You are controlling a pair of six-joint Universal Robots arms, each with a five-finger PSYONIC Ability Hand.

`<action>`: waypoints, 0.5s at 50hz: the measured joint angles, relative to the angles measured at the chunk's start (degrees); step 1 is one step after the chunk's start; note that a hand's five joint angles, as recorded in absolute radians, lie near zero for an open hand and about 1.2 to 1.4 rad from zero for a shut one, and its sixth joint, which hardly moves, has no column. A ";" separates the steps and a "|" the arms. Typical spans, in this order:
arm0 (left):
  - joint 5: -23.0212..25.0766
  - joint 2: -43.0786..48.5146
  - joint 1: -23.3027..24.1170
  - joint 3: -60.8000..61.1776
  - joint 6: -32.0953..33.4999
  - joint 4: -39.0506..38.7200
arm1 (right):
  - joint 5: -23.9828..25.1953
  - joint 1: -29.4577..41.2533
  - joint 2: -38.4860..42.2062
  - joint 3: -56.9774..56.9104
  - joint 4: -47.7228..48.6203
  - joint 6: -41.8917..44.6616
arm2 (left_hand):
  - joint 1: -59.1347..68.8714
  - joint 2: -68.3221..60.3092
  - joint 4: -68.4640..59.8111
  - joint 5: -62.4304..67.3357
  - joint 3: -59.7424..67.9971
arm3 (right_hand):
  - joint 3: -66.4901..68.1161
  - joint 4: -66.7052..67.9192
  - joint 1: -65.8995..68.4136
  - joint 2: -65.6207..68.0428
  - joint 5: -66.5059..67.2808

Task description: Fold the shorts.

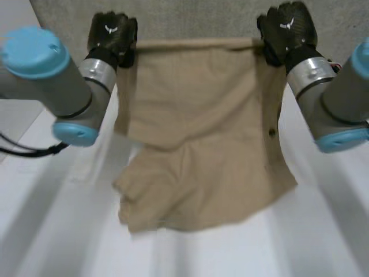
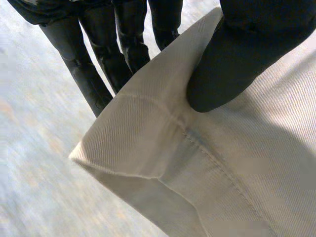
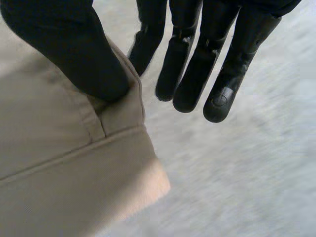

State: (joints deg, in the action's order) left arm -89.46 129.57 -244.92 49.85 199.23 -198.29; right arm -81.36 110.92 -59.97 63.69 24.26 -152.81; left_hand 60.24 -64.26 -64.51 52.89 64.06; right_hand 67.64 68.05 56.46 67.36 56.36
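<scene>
A white table [image 1: 323,231] carries a pair of tan shorts [image 1: 196,144]. Their upper part is lifted and stretched between two raised hands at the far edge of the table. The lower part trails in soft rumples across the middle of the table.

Two grey arms with light-blue caps reach in, the left arm [image 1: 57,81] and the right arm [image 1: 328,98]. The left hand [image 1: 111,32] holds the shorts' far left corner. Its thumb [image 2: 232,64] presses the cloth onto straight fingers [image 2: 89,74] that run behind it. The right hand [image 1: 287,29] holds the far right corner the same way, thumb [image 3: 74,54] clamped on the hem, fingers [image 3: 197,74] straight and close together.

The cloth looks light, limp and woven, so it will likely sag and drape rather than keep a shape. The stitched hem [image 2: 197,148] looks thicker and should give the firmest hold. A small dark button [image 1: 271,133] sits near the right side.
</scene>
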 measured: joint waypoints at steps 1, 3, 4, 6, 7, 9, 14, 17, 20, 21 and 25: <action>-0.06 1.04 0.01 -0.91 0.16 -1.59 | -0.65 0.11 1.37 -0.20 3.93 0.25 | -7.25 7.94 6.72 -6.57 -6.67 | -1.29 -1.47 -0.58 -1.67 -0.74; -0.18 3.88 0.11 -3.27 0.65 -5.90 | -1.21 0.29 3.55 -0.42 9.31 0.86 | -23.89 21.35 21.36 -21.07 -21.05 | -20.11 -20.27 -19.30 -20.22 -18.59; -0.23 6.18 0.28 -4.94 1.22 -9.39 | -1.24 0.41 5.57 -0.48 13.10 1.77 | -42.00 39.14 38.26 -37.75 -38.64 | -37.32 -37.46 -35.51 -37.74 -35.45; -0.21 7.61 0.46 -5.54 1.82 -11.52 | -0.95 0.46 6.84 -0.28 14.67 2.67 | -49.03 48.87 49.34 -47.54 -48.36 | -51.30 -51.64 -43.84 -51.28 -49.26; -0.19 8.19 0.60 -5.49 2.22 -12.46 | -0.78 0.48 7.12 -0.10 14.83 2.99 | -49.43 51.72 52.00 -49.85 -51.29 | -51.30 -51.64 -43.84 -51.28 -49.26; -0.13 8.63 0.79 -5.01 2.74 -13.35 | -0.34 0.56 7.33 0.62 14.42 3.72 | -49.43 52.64 52.85 -50.28 -52.03 | -54.85 -54.58 -45.01 -54.32 -52.04; -0.26 6.77 1.31 0.80 3.73 -13.75 | 0.33 0.42 3.71 5.55 9.66 4.57 | -49.43 52.84 52.87 -50.27 -52.04 | -55.40 -54.83 -45.05 -54.70 -52.44; -0.67 4.50 1.44 4.60 3.82 -13.41 | 0.41 0.24 1.21 8.39 7.09 4.50 | -49.43 52.85 52.87 -50.27 -52.04 | -55.40 -54.83 -45.05 -54.70 -52.44; -2.18 0.09 1.65 11.09 3.80 -12.63 | 0.56 -0.21 -2.25 12.39 2.06 4.25 | -49.43 52.85 52.87 -50.27 -52.04 | -55.40 -54.83 -45.05 -54.70 -52.43; -2.55 -0.78 1.74 12.29 3.79 -12.33 | 0.59 -0.31 -2.79 13.02 1.02 4.20 | -49.43 52.85 52.87 -50.27 -52.04 | -55.40 -54.83 -45.05 -54.70 -52.43; -5.40 -8.27 3.16 21.94 3.55 -8.41 | 0.79 -1.67 -5.75 16.93 -7.78 3.86 | -49.43 52.84 52.86 -50.27 -52.04 | -55.40 -54.83 -45.05 -54.70 -52.43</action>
State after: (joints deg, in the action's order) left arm -94.87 121.31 -241.75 71.80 202.78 -206.70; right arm -80.57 109.25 -65.72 80.62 16.48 -148.95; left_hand 10.81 -11.42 -11.65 2.62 12.01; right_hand 12.24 13.22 11.41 12.67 3.93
